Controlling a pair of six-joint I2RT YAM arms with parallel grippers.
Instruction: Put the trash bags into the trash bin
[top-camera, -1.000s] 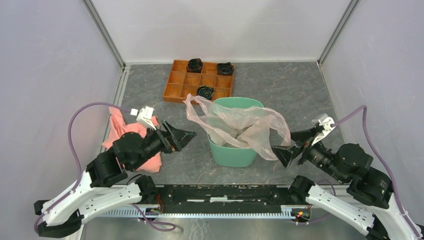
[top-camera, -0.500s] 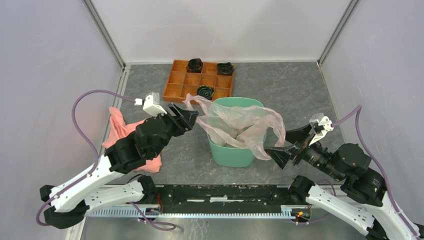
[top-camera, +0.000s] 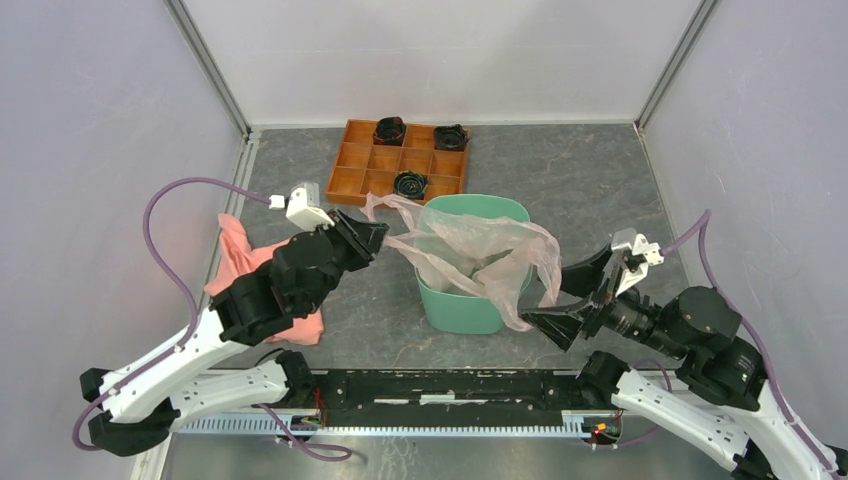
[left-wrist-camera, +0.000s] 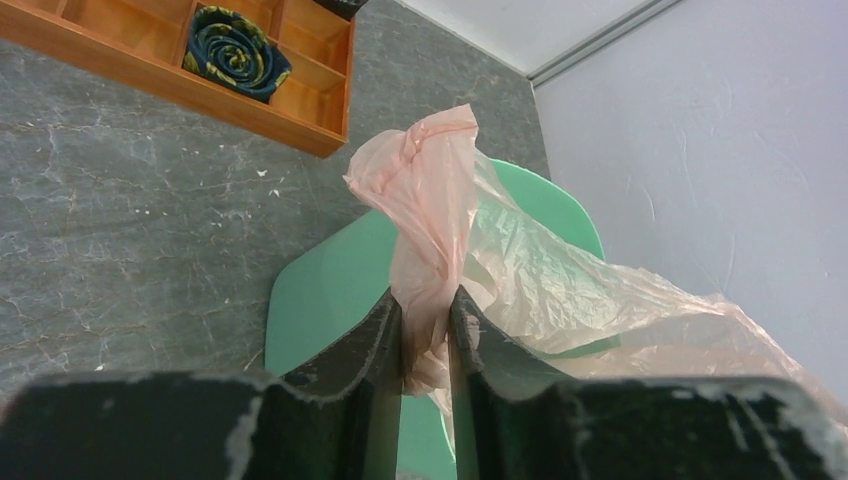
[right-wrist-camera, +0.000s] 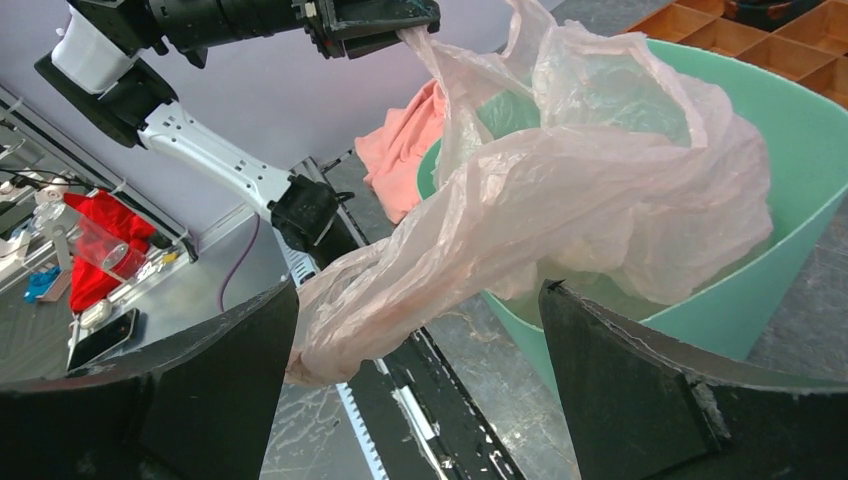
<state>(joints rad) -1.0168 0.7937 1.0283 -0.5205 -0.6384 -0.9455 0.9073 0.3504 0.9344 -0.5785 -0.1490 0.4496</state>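
The mint-green trash bin stands mid-table with a pale-pink translucent trash bag draped over and into it. At the bin's left rim, my left gripper is shut on a bunched corner of the bag; the left wrist view shows the film pinched between the fingers above the bin. My right gripper is wide open at the bin's right side. In the right wrist view a loose end of the bag hangs outside the bin, between the open jaws and not gripped.
An orange compartment tray with black rolled items sits behind the bin. A salmon-pink cloth lies at the left under my left arm. Grey walls close in the table on three sides.
My left gripper moved to the bag's left corner and closed on it. My right gripper advanced toward the hanging bag end, staying open. The bag shifted slightly left.
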